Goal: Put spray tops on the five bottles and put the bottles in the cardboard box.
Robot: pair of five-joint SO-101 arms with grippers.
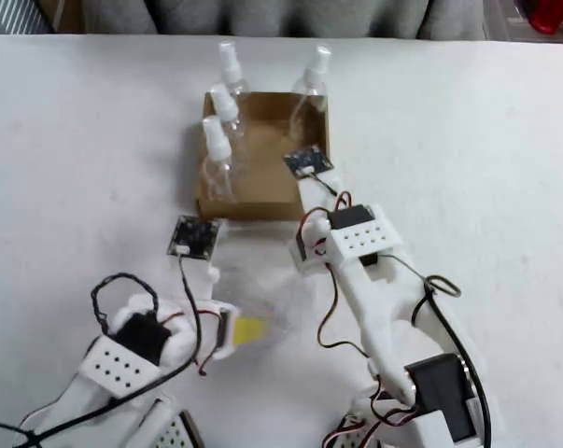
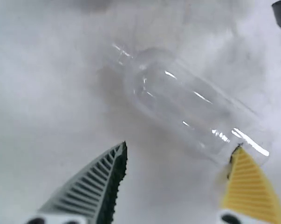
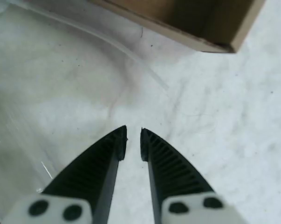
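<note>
- My left gripper (image 2: 180,151) is low over the white table (image 1: 468,140), claw spread wide and holding nothing.
- A clear bottle (image 2: 191,107) lies on its side beyond the two fingertips. Its end sits just beside the yellow fingertip (image 2: 245,179), and I cannot tell whether they touch.
- My right gripper (image 3: 133,140) hangs over bare table, claw narrowed to a slit and holding nothing.
- A thin clear tube (image 3: 131,56) lies beyond it, near the box corner.
- In the cardboard box (image 1: 262,207) stand four capped bottles (image 1: 216,154).
</note>
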